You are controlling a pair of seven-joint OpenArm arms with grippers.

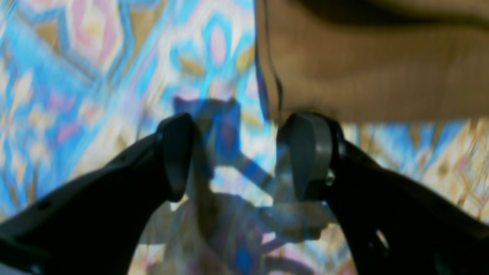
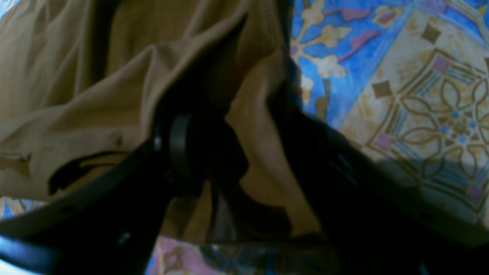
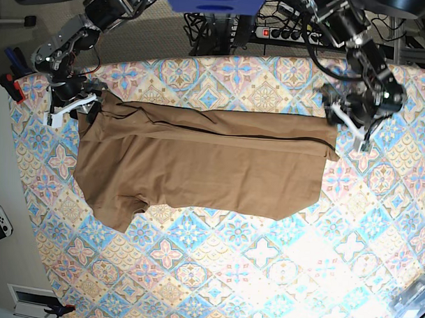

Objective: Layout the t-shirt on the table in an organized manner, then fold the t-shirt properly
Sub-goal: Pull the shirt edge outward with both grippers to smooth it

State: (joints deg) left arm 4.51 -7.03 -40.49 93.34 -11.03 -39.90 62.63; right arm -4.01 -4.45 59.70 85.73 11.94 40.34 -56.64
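Across table, t-shirt lengthwise left-right.

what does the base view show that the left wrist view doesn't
Only the base view shows the whole t-shirt lying partly folded lengthwise across the table, with a sleeve sticking out at the lower left, and the right gripper at the shirt's opposite end. Only the left wrist view shows, up close, the left gripper with its jaws apart, nothing between them, and patterned cloth below the gap. Both show the shirt's tan edge beside the left gripper.
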